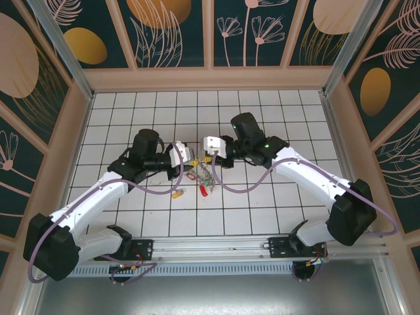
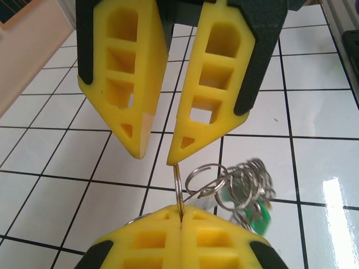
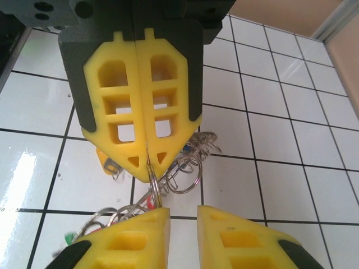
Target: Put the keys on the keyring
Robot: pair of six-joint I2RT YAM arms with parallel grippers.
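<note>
Clamps thin silver wire keyring [image 2: 177, 182] edge-on in shut left gripper [image 2: 180, 212].
Poses right gripper [image 2: 154, 157] just beside it, yellow jaws slightly apart, near blurred keys [image 2: 258, 216], one green-headed, over white tiled table [image 2: 314, 112].

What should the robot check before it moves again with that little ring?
1. Left gripper pinching the thin metal ring: ok, shut on it.
2. Right gripper ready to take something: ok, jaws apart.
3. Ring lined up with the right gripper's gap: not ok, its edge meets one fingertip instead.
4. Bundle of rings with a green key joined to the held ring: cannot tell, too tangled.
5. All keys gathered: not ok, a yellow key lies on the tiles beside the bundle.
</note>
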